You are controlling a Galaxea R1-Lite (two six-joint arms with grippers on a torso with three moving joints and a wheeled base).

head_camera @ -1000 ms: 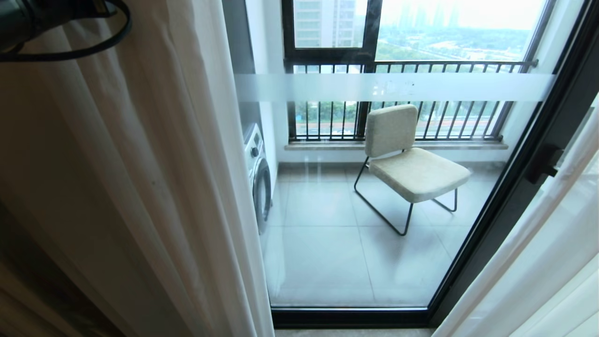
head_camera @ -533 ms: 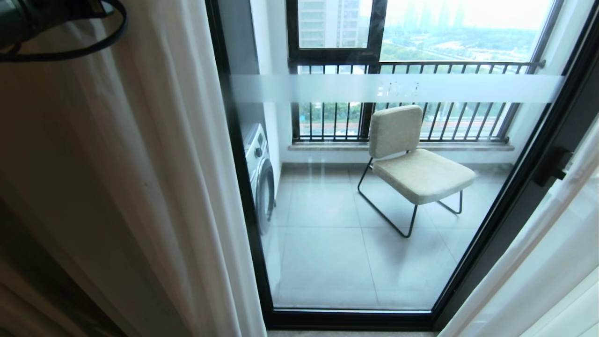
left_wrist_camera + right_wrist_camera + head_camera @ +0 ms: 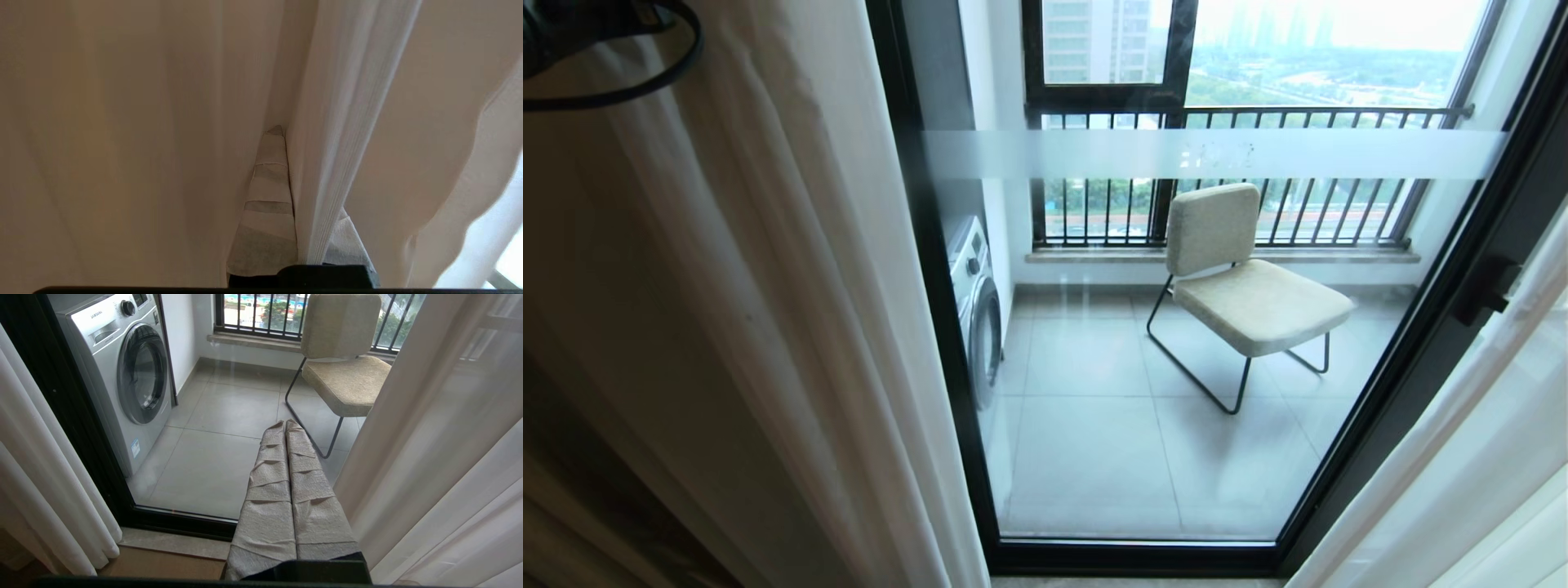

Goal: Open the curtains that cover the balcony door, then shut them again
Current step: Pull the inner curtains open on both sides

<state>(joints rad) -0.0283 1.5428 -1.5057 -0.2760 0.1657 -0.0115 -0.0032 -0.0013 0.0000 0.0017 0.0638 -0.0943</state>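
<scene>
The left curtain [image 3: 727, 286], pale and pleated, hangs at the left of the head view beside the balcony door [image 3: 1094, 457], whose black left frame [image 3: 923, 286] and frosted band [image 3: 1217, 153] show. Part of my left arm [image 3: 564, 20] with a black cable loop sits at the top left corner. In the left wrist view, my left gripper [image 3: 288, 139] is shut on a ribbed fold of that curtain [image 3: 339, 122], which hides one taped finger. The right curtain [image 3: 1462, 474] hangs at the lower right. My right gripper [image 3: 286, 424] is shut and empty, low before the glass.
Behind the glass stand a beige chair [image 3: 1250, 278] and a washing machine [image 3: 980, 302] on a tiled balcony floor, with a barred railing [image 3: 1258, 212] beyond. A small black handle [image 3: 1486, 286] sits on the door's right frame. The door's threshold [image 3: 175, 520] lies below my right gripper.
The left curtain's edge has slid left, uncovering the door's black left frame. My left arm at the top corner has shifted left with it. The view shifted slightly at first.
</scene>
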